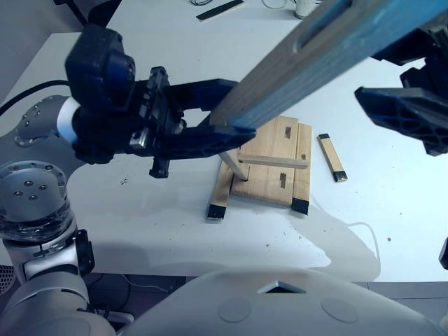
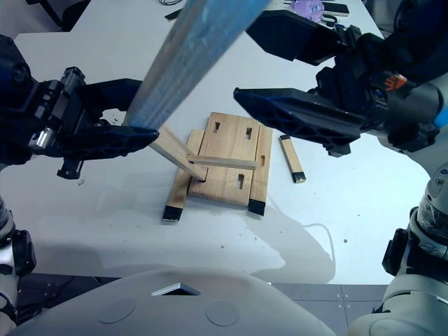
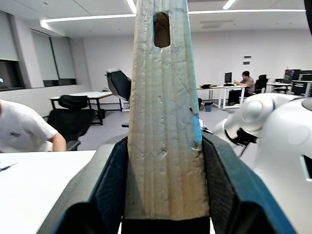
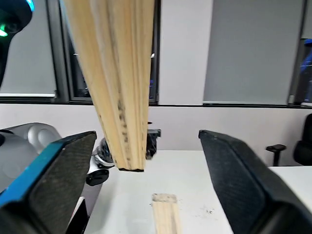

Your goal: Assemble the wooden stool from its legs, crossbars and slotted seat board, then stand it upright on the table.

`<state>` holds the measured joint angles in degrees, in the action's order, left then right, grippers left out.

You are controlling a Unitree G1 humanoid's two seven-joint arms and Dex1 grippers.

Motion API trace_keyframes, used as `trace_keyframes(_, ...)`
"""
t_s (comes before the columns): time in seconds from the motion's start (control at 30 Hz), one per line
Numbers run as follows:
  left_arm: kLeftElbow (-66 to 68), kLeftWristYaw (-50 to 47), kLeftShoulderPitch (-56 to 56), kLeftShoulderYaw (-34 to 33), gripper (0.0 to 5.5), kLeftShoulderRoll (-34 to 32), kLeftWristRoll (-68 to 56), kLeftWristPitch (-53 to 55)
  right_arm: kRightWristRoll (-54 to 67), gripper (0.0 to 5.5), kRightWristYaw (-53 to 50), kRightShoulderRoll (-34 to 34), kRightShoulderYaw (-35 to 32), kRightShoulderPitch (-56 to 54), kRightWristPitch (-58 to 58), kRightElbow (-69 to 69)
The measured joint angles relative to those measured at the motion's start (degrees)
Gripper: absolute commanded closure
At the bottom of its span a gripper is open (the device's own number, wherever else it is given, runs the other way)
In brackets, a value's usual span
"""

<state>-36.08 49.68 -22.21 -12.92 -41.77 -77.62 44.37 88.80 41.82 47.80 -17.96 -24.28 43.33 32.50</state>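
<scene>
1. Closest thing up: the left gripper (image 1: 220,112) has its fingers clamped on the butt end of a long slotted leg (image 1: 315,56). It holds the leg up in the air, slanting away over the bench (image 2: 105,203). So that leg isn't in the stool yet.

2. The right gripper (image 2: 255,63) is up beside the same leg with its fingers spread wide, one on each side of the wood. From its wrist view neither one looks to be touching. My guess is it's lined up to take hold or steady the leg, but it's carrying nothing.

3. Down on the bench, the seat board (image 2: 231,143) lies flat, slots facing up. Two dark-capped legs (image 2: 173,206) (image 2: 257,204) run along its long edges. I can't tell if they're actually seated or just lying against it.

4. One crossbar (image 2: 175,154) leans up out of the board near its left edge. A thinner bar (image 2: 220,162) lies across the board from it. Looks part-fitted at best.

5. Just right of the board, a loose short piece with a dark tip (image 2: 292,157) sits on its own, untouched.

6. My read is it's maybe halfway at most. The held leg and the loose piece haven't gone in, the joints need seating, and nothing is stood upright.
</scene>
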Motion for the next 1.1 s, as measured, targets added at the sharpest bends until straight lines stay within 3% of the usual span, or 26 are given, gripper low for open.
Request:
trace_keyframes(0.23, 0.43, 4.31, 2.37, 4.36, 3.47, -1.04, 9.4, -1.48, 1.3, 1.62, -0.57, -0.23, 2.05, -2.34, 0.02, 0.09)
trace_keyframes(0.67, 0.46, 7.04, 3.81, 5.52, 3.47, -1.09, 12.72, -2.7, -2.86, 3.45, 3.67, 0.64, 2.38, -1.44, 0.13, 0.29)
trace_keyframes(0.97, 0.86, 6.61, 2.78, 5.51, 3.47, -0.6, 12.78, -2.7, -4.6, 3.45, 5.56, 0.54, 2.76, -1.58, -1.34, -0.4)
trace_keyframes(1.0, 1.06, 6.2, 2.21, 5.59, 3.1, -0.49, 12.8, -2.63, -4.58, 3.45, 5.29, 0.54, 2.54, -1.97, -1.47, -0.71)
trace_keyframes(1.1, 2.84, 1.36, -0.16, 5.71, 2.7, 0.73, 12.79, -2.47, -4.59, 3.45, 4.44, 0.58, 1.95, -4.19, -1.36, -3.51)
